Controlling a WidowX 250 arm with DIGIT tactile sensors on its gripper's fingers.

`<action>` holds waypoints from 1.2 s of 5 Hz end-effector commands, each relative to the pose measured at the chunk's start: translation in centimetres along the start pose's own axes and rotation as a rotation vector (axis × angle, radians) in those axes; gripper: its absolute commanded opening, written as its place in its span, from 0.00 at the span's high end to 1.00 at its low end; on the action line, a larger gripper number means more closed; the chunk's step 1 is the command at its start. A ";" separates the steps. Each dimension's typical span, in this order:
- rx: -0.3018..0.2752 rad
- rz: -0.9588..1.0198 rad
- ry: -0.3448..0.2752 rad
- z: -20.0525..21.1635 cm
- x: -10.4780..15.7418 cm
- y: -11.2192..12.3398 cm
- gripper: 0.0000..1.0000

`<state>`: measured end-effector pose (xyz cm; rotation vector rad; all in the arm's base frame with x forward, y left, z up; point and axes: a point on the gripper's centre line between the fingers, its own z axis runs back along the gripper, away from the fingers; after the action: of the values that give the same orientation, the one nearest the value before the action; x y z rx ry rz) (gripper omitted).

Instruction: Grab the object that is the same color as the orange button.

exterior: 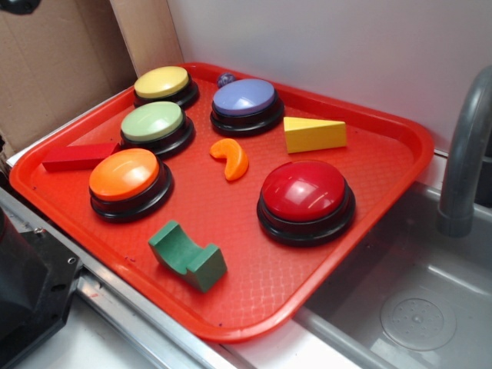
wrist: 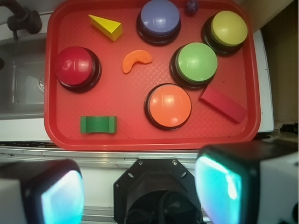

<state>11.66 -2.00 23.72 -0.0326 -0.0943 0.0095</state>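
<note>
Only wrist view shows tool (wrist: 140, 191), fingers wide apart, empty, orange crescent (wrist: 136, 60) untouched near orange button (wrist: 168, 105).

— What falls outside the frame?
— In the wrist view, the gripper (wrist: 140, 189) shows only as two blurred pads, cut off at the bottom edge. The faucet (exterior: 469, 154) runs off the exterior view's right edge.
— Anything unreadable?
— A small dark purple object (wrist: 191, 6) behind the purple button (exterior: 244, 98), half hidden and too small to identify.
</note>
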 end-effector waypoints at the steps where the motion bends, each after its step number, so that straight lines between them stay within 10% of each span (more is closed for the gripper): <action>1: 0.000 0.000 0.000 0.0 0.0 0.0 0.00; 6: 0.003 0.791 -0.159 -10.7 9.9 -1.5 0.00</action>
<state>22.05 -3.97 12.96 -0.0368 -0.1934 0.8133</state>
